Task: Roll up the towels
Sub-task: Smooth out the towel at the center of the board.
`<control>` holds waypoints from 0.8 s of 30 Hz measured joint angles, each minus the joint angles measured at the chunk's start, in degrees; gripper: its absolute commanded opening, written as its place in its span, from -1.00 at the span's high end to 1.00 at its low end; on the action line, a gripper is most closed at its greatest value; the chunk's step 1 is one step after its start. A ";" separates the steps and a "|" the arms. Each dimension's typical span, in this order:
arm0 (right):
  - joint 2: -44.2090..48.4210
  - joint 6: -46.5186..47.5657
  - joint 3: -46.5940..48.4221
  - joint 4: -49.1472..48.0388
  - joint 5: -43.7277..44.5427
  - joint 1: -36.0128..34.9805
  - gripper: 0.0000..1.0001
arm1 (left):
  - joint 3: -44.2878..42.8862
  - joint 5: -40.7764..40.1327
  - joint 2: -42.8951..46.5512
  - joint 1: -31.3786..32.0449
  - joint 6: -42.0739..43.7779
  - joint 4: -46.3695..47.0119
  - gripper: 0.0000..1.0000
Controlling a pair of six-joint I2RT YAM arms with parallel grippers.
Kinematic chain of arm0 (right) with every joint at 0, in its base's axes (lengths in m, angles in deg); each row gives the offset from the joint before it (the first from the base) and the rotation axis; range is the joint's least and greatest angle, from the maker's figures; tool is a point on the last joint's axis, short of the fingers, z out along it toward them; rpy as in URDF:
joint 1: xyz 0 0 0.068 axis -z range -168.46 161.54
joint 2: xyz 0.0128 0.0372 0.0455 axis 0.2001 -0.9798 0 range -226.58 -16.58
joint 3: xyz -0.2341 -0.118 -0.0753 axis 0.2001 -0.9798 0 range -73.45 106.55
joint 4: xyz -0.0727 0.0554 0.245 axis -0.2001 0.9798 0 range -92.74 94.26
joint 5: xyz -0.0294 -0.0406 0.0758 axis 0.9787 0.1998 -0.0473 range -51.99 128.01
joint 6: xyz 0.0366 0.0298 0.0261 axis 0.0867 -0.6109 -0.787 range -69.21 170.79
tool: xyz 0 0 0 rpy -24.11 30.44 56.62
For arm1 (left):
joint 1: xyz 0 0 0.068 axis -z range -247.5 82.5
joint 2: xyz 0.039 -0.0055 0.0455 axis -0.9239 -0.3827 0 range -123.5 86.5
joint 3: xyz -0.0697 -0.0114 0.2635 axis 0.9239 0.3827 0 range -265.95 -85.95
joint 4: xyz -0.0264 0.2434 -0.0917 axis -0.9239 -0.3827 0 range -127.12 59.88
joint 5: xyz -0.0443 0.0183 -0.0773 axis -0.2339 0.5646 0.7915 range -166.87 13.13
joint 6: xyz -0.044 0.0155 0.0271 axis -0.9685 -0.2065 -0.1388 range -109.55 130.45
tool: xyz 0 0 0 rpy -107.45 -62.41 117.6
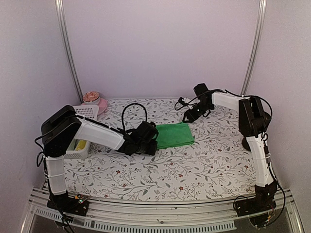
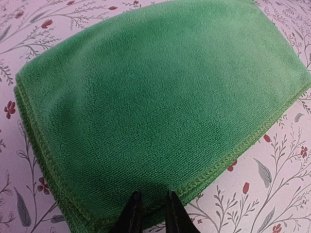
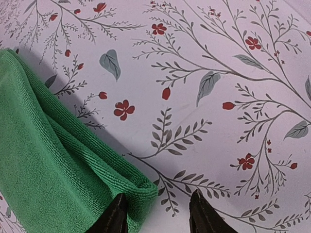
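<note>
The green towel (image 1: 175, 135) lies folded flat in the middle of the table. Its far side is also in the left wrist view (image 2: 160, 97), and its corner shows in the right wrist view (image 3: 43, 170). My left gripper (image 1: 154, 140) (image 2: 154, 213) is at the towel's left edge, its jaws drawn close with the hem between the tips. My right gripper (image 1: 187, 116) (image 3: 158, 213) stands open at the far right corner. One of its fingers (image 3: 116, 216) is beside the folded corner and the other is over bare cloth-covered table. A yellow towel (image 1: 80, 144) lies in a basket at the left, partly hidden by my left arm.
A white mesh basket (image 1: 88, 112) stands at the left edge with a pink bowl (image 1: 96, 101) behind it. The flowered tablecloth (image 1: 194, 165) covers the table. Metal posts and white walls close in the back and sides.
</note>
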 measured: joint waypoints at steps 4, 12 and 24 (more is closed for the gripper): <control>0.00 -0.13 0.00 -0.72 0.81 -0.57 0.11 | 0.79 -0.24 0.00 0.55 -0.98 1.11 0.67; -0.31 -0.13 -0.44 -1.86 4.81 -1.97 0.16 | 1.77 -1.01 -0.02 1.44 -2.86 2.71 0.66; -0.66 -0.13 -2.40 -4.81 13.75 -2.69 0.14 | 3.34 -1.14 -0.04 2.47 -4.35 5.35 0.67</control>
